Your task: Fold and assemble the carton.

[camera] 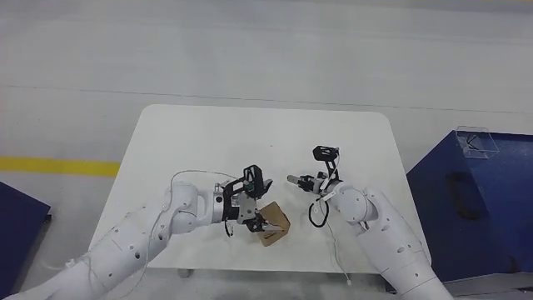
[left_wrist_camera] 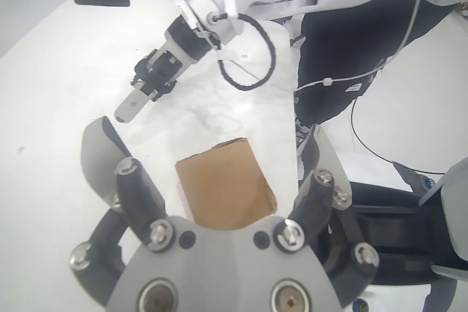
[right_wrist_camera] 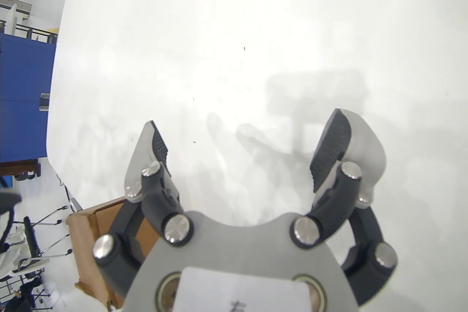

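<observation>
At the table [camera: 250, 133] edge, carton [left_wrist_camera: 223, 185] sits between the left gripper's [left_wrist_camera: 208, 127] spread fingers [left_wrist_camera: 109, 160]; right gripper [right_wrist_camera: 245, 119] gapes empty.

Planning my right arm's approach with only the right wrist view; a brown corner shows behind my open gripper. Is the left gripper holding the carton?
Observer: No. The left gripper is open, its fingers either side of the carton, with gaps.
Operator: Where does the carton lie?
Observer: On the table, near the edge closest to the robot.
Operator: And my gripper relative to it?
Observer: From above, the right gripper sits apart from the carton, farther onto the table.
</observation>
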### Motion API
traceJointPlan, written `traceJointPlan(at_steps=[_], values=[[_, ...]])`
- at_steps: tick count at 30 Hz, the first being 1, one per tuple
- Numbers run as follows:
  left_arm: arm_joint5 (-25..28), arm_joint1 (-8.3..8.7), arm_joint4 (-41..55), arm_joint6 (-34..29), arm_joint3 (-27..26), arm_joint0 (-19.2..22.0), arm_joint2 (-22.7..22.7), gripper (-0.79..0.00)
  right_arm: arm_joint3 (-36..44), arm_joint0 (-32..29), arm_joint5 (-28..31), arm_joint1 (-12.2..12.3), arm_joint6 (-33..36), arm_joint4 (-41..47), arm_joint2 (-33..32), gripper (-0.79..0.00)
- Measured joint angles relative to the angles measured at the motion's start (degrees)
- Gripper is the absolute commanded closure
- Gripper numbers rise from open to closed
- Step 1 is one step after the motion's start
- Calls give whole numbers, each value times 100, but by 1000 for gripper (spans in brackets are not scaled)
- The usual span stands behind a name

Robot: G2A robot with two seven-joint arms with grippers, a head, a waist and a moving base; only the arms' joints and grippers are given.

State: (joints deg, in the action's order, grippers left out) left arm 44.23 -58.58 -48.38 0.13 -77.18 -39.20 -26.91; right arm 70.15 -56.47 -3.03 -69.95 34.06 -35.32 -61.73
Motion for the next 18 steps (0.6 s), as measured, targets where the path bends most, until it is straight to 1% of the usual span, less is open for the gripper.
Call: traceJointPlan(at_steps=[1, 3, 5, 7, 9, 11, 12, 15, 18], values=[[-87, 129, -128, -64, -239, -208, -160, -785, 5, 13, -2, -8, 1, -21, 23, -785], [-91, 290, -248, -204, -537, -487, -370, -785, 15, 29, -13, -21, -1, -49, 59, -785], [-259, 428, -372, -354, -795, -762, -589, -785, 27, 44, -24, -36, 2, -77, 99, -785], [-501, 499, -467, -515, -940, -968, -715, -785, 30, 52, -24, -44, 9, -98, 120, -785], [-863, 531, -681, -813, -1051, -1114, -797, -785, 24, 61, -23, -51, 18, -118, 131, -785], [-1345, 521, -823, -1021, -1208, -1246, -797, -785, 9, 72, -26, -58, 29, -130, 134, -785], [-1426, 518, -806, -1076, -1251, -1273, -810, -785, -1, 77, -29, -61, 32, -131, 134, -785], [-1391, 501, -835, -1197, -1355, -1353, -836, -785, -50, 104, -40, -72, 32, -115, 123, -785], [-1271, 461, -743, -1325, -1324, -1368, -820, -785, -86, 128, -83, -86, 3, -65, 99, -785]])
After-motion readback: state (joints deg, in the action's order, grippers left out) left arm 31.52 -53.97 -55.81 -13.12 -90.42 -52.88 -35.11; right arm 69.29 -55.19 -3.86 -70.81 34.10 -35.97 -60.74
